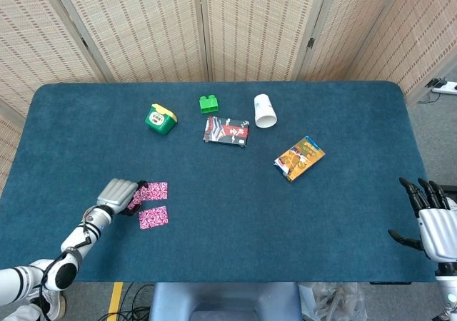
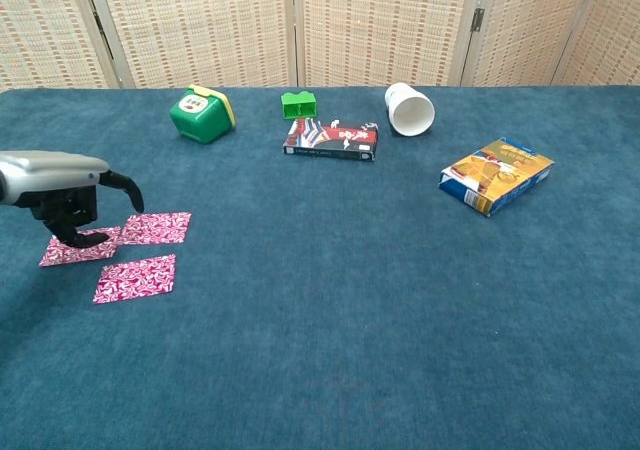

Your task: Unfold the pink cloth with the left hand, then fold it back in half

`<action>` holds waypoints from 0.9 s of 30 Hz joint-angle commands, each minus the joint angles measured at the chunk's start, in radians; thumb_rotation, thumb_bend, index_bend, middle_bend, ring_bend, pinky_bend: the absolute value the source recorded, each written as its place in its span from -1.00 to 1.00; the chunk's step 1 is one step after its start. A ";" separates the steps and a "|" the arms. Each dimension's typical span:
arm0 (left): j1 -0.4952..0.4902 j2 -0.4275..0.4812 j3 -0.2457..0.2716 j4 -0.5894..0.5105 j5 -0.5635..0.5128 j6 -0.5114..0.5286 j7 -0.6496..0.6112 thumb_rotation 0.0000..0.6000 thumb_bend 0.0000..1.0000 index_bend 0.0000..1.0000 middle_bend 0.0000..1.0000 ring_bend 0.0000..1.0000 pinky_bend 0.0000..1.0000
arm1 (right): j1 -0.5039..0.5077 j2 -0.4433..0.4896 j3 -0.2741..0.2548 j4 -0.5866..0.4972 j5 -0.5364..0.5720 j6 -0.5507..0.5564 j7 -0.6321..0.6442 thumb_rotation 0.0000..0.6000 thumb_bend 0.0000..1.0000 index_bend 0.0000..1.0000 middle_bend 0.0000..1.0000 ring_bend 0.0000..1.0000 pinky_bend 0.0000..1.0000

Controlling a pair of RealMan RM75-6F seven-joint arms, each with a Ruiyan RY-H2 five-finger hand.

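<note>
The pink patterned cloth lies flat on the blue table near its front left. It shows as a left part under my left hand and a separate right part just beside it, with a separate-looking pink rectangle just in front. My left hand hovers over the left part. Its fingers are curved and apart, and one dark fingertip is just above the cloth. My right hand hangs past the table's right edge with its fingers spread and nothing in them.
Along the back stand a green container, a green block, a tipped white cup and a dark flat box. An orange packet lies at the right.
</note>
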 commanded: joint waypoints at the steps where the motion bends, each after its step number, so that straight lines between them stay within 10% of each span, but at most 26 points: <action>1: -0.011 -0.040 -0.019 0.028 -0.015 0.033 0.035 1.00 -0.18 -0.46 0.92 0.91 1.00 | -0.002 0.002 0.000 0.002 0.002 0.002 0.003 1.00 -1.00 -0.91 -0.62 -0.97 -1.00; 27: -0.006 -0.184 -0.057 0.111 -0.135 0.120 0.185 1.00 -0.29 -0.42 0.95 0.92 1.00 | -0.015 -0.007 -0.003 0.040 0.008 0.005 0.045 1.00 -1.00 -0.91 -0.62 -0.97 -1.00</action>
